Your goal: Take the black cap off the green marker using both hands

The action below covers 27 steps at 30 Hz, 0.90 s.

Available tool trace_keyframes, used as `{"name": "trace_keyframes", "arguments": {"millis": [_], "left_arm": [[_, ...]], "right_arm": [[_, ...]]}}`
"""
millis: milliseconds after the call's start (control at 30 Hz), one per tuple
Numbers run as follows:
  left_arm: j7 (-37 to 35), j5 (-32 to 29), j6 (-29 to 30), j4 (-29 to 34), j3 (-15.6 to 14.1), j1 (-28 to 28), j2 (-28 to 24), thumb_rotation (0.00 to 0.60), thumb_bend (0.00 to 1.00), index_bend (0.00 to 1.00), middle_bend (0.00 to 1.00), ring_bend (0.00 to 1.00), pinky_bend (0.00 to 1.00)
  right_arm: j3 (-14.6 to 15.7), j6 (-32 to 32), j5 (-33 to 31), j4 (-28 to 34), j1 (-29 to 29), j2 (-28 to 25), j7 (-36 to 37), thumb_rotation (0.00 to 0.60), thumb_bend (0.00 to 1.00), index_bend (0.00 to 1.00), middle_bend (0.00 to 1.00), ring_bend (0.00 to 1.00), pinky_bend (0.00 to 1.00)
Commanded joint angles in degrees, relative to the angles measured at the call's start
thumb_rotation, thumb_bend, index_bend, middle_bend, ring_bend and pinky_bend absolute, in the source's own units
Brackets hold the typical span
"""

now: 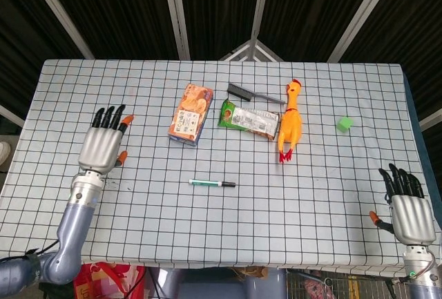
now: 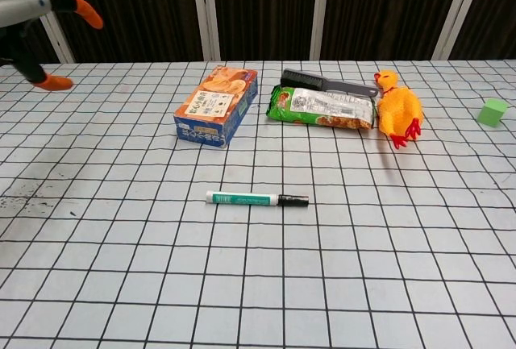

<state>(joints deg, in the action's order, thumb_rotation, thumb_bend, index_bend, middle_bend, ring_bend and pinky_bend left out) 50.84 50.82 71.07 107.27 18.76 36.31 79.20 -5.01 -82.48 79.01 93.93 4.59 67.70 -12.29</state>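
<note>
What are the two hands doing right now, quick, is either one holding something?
Left hand: open, fingers spread above the checked table, holding nothing.
Right hand: open, fingers apart at the table's near right edge, holding nothing.

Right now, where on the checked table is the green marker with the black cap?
The green marker lies flat near the table's middle in the head view, in front of the orange snack box, with its black cap pointing toward the robot's right.
</note>
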Motion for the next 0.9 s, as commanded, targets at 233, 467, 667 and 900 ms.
{"name": "trace_keyframes", "arguments": {"millis": [233, 467, 667, 900], "left_arm": [[6.1, -10.0, 0.1, -4.2, 3.7, 8.5, 6.4, 0.6, 0.39, 0.19, 0.0, 0.0, 0.0], [5.1, -15.7, -1.0, -8.0, 6.3, 13.7, 10.9, 0.6, 0.39, 0.21, 0.0, 0.0, 0.0], [5.3, -16.1, -1.6, -9.4, 4.7, 17.2, 14.6, 0.6, 0.39, 0.29, 0.0, 0.0, 0.0], [8.0, -20.0, 1.7, -6.9, 4.8, 20.6, 17.7, 0.6, 0.39, 0.32, 0.0, 0.0, 0.0]], "right_arm": [[-0.4, 2.6, -1.6, -2.3, 1.7, 3.0, -1.5, 0.6, 0.21, 0.11, 0.0, 0.0, 0.09], [-0.7, 3.3, -2.1, -2.6, 2.3, 3.8, -2.0, 0.6, 0.21, 0.11, 0.0, 0.0, 0.09], [-0.9, 3.4, -2.8, -3.3, 2.3, 4.1, -1.4, 0.6, 0.21, 0.11, 0.0, 0.0, 0.08], [-0.7, 3.7, -2.9, -4.9, 2.3, 4.4, -0.7, 0.6, 0.21, 0.11, 0.0, 0.0, 0.07]]}}
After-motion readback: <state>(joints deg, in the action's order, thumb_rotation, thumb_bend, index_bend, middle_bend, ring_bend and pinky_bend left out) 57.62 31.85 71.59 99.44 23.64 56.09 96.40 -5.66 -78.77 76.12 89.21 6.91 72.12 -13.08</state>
